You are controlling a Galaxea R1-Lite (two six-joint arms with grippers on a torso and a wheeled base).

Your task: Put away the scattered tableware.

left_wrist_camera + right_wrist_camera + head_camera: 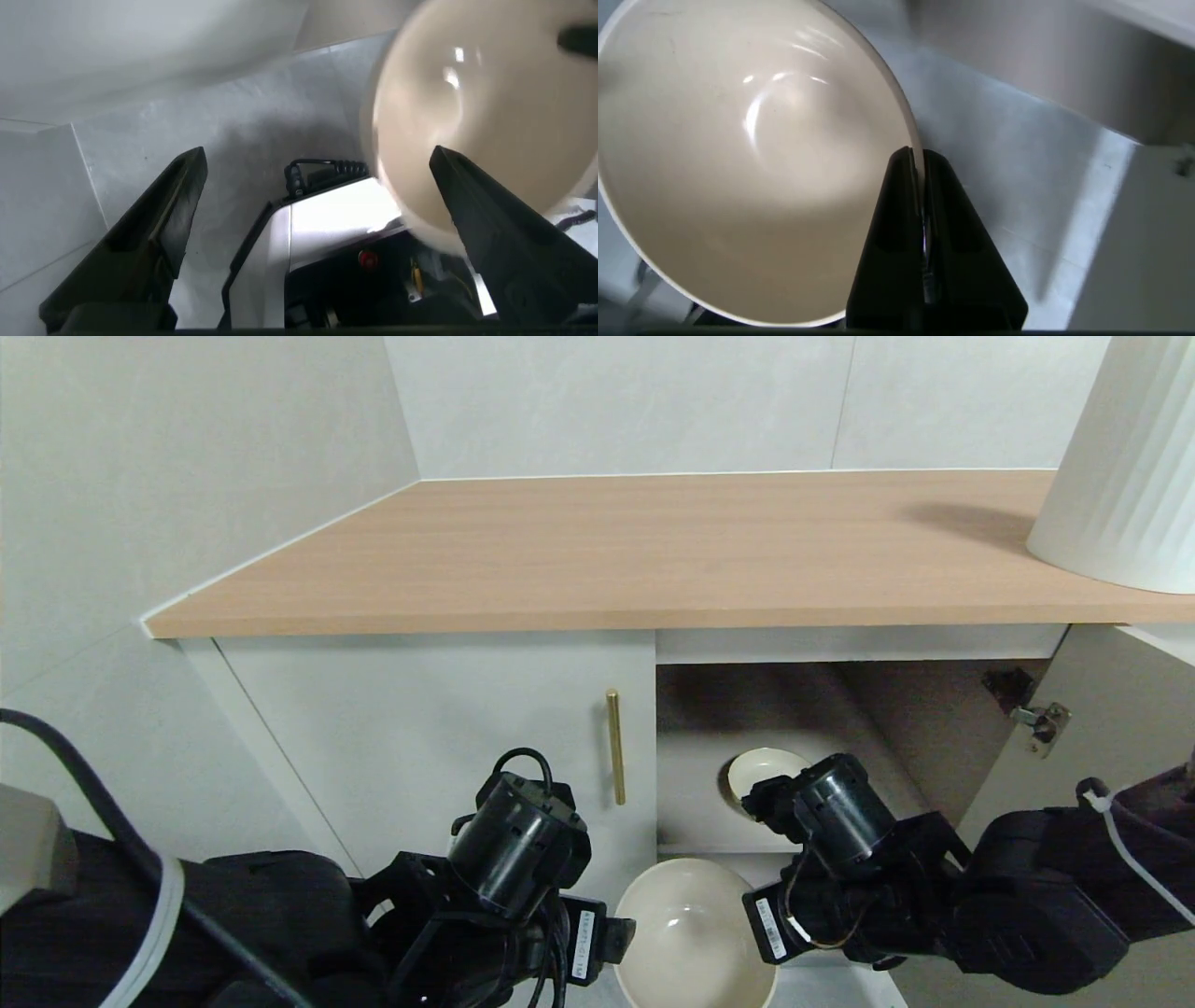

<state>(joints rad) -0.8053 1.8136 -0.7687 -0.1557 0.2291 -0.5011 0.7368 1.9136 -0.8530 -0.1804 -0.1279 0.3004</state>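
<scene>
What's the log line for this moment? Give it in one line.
right claw: shut on rim of large cream ceramic bowl | left claw: open beside it | small cream bowl: inside open pale-grey cabinet

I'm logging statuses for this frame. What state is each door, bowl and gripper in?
large bowl: upright, held by its rim in front of the cabinet.
small bowl: upright on the cabinet shelf.
left cabinet door: closed.
right cabinet door: open.
right gripper: shut on the large bowl's rim.
left gripper: open, empty.
</scene>
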